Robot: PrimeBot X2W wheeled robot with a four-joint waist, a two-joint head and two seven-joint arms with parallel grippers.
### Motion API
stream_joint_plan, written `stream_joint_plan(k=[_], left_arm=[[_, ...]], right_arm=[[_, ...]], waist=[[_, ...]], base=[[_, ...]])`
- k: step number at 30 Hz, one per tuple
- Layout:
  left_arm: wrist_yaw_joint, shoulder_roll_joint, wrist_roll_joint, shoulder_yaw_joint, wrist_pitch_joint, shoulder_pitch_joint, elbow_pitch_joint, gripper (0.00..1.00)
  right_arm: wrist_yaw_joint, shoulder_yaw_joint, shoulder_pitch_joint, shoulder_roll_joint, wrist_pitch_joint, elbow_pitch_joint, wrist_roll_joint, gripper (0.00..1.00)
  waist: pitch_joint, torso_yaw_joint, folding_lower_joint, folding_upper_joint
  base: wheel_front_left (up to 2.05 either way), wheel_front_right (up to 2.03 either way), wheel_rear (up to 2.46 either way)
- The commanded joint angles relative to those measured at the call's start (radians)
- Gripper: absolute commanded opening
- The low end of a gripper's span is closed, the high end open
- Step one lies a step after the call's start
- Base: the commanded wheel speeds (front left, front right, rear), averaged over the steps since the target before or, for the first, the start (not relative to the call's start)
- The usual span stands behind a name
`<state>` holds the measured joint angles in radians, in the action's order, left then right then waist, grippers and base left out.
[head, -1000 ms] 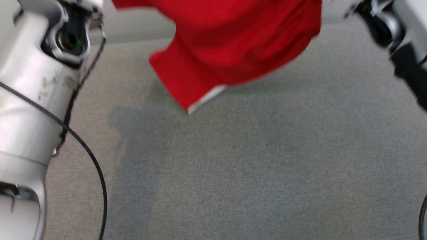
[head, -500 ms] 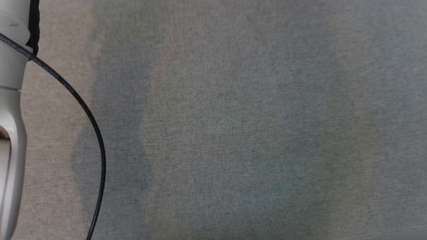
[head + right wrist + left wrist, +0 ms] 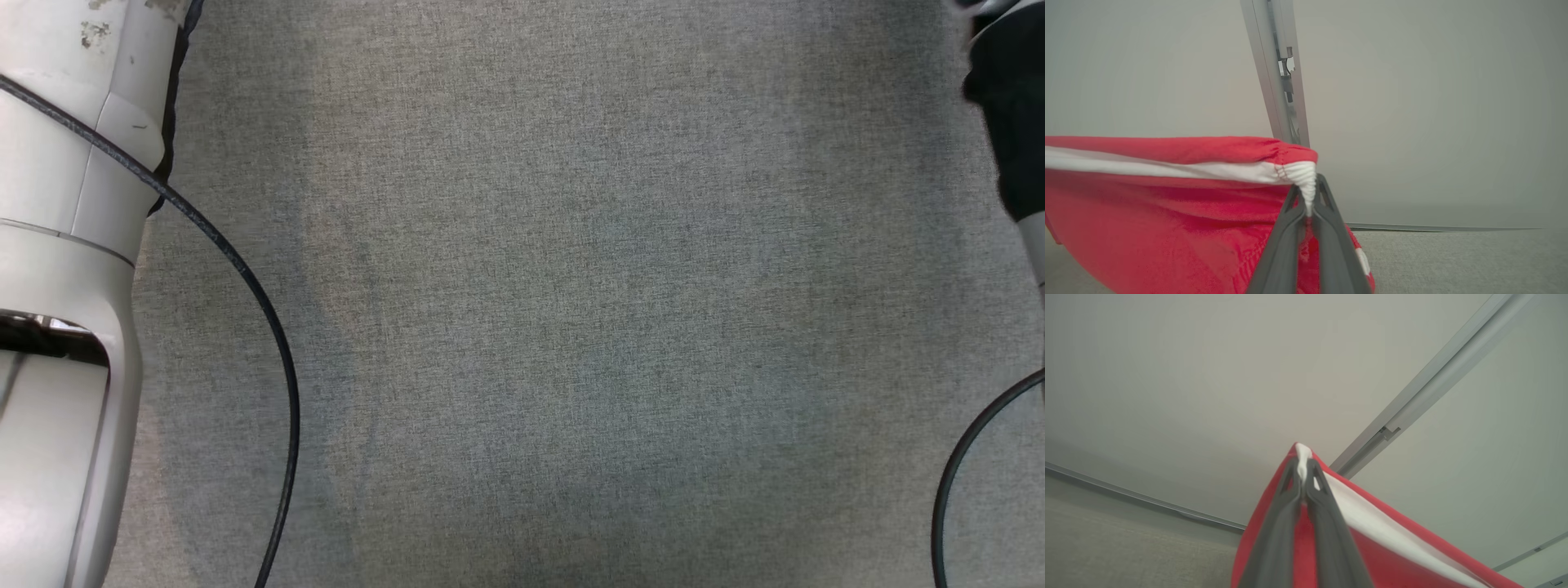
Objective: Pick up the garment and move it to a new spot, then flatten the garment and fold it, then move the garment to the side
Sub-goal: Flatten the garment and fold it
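Now: left gripper (image 3: pixel 1302 473), right gripper (image 3: pixel 1309 196) each pinched tight on white hem (image 3: pixel 1167 169) of red garment (image 3: pixel 1167 228), above grey cloth surface (image 3: pixel 571 327). Hold hem taut; lower both ends level.

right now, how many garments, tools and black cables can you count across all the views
garment: 1
tools: 2, left tool and right tool, each shut on the garment's white band
black cables: 2, one at the left and one at the right of the head view
total: 5
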<state>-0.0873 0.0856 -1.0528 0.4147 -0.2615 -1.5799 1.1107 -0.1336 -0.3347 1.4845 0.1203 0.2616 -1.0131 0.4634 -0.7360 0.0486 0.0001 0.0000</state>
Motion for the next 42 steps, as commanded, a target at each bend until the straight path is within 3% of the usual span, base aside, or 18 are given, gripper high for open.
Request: stream_joint_plan(k=[1,9,19,36,42], left_arm=[[-0.007,0.011,0.007,-0.001,-0.003,0.0,0.011,0.0],[-0.034,0.014,0.012,0.005,0.001,0.04,0.084,0.0],[-0.042,0.012,0.014,0.05,0.082,0.187,0.151,0.0],[-0.044,-0.018,-0.008,0.085,0.07,0.471,0.174,0.0],[-0.043,-0.024,-0.015,0.099,0.065,0.541,0.173,0.0]], right_arm=[[0.005,-0.017,-0.011,0.005,0.007,-0.008,0.02,0.0],[0.005,-0.176,-0.075,0.01,-0.011,-0.028,0.187,0.0],[0.005,-0.389,-0.223,0.082,-0.183,0.026,0.42,0.0],[0.005,-0.688,-0.432,0.187,-0.263,0.128,0.64,0.0],[0.005,-0.739,-0.482,0.216,-0.261,0.117,0.707,0.0]], waist=[[0.002,0.001,-0.0001,0.0],[0.066,0.011,-0.0001,0.0],[0.179,0.016,-0.0001,0.0],[0.354,-0.005,-0.0001,0.0],[0.412,-0.013,-0.0001,0.0]], base=[[0.0,0.0,0.0],[0.0,0.0,0.0],[0.0,0.0,0.0],[0.0,0.0,0.0],[0.0,0.0,0.0]])
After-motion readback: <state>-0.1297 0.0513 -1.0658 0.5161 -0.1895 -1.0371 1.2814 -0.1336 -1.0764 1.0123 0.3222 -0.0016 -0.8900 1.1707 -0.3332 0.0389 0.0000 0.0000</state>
